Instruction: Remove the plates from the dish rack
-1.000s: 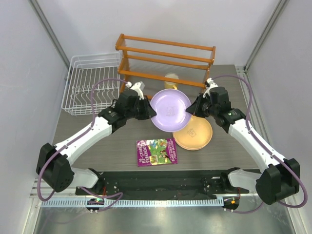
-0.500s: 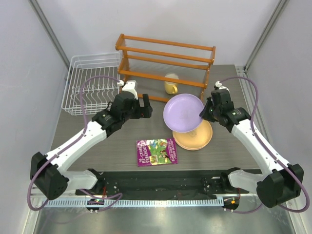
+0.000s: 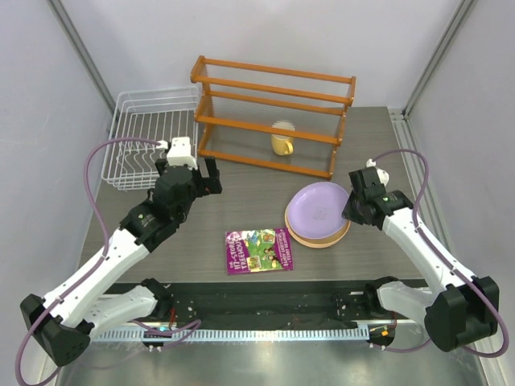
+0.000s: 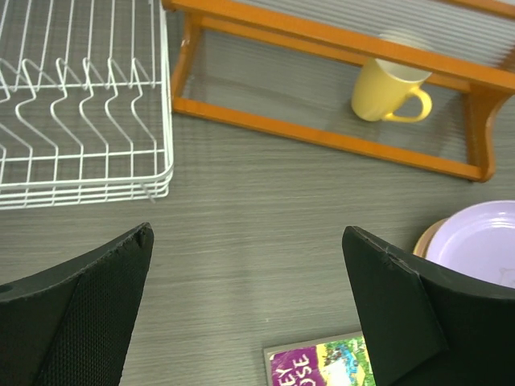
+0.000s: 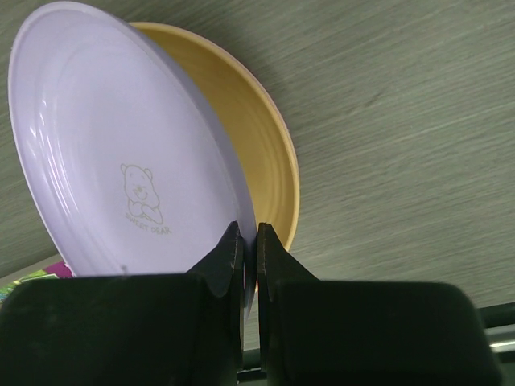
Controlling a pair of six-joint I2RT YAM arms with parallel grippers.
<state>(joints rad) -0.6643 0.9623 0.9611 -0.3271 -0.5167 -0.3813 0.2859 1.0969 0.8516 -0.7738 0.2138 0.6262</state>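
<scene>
Clamping right claw [image 5: 249,237]: fingers pressed together on the rim of the lavender plate [image 5: 121,153], one finger on each face; seen from above at the right side of the table [image 3: 352,211].
Lavender plate: tilted, the pinched edge raised, the rest hanging over the yellow-orange plate [image 5: 261,153]; small bear print on the upper face; contact with the plate beneath not discernible.
Yellow-orange plate: flat on the table [image 3: 201,233], right of centre, rim showing along the near side under the lavender plate [image 3: 322,240].
Left claw [image 4: 245,241]: fingers spread wide apart, nothing between them, bare table below; seen from above left of centre [image 3: 208,177], well apart from both plates.
Dish rack [image 3: 145,137]: white wire, at the far left corner of the table, just beside the left end of the orange wooden shelf; in the left wrist view at upper left [image 4: 80,96], beyond the left claw.
Orange wooden shelf [image 3: 273,104]: across the far middle of the table, upright.
Yellow mug [image 3: 282,143]: standing under the shelf's lower rail, handle to the right in the left wrist view [image 4: 386,92].
Purple picture book [image 3: 259,249]: flat on the table, near the centre, between the two arms, just left of the plates.
</scene>
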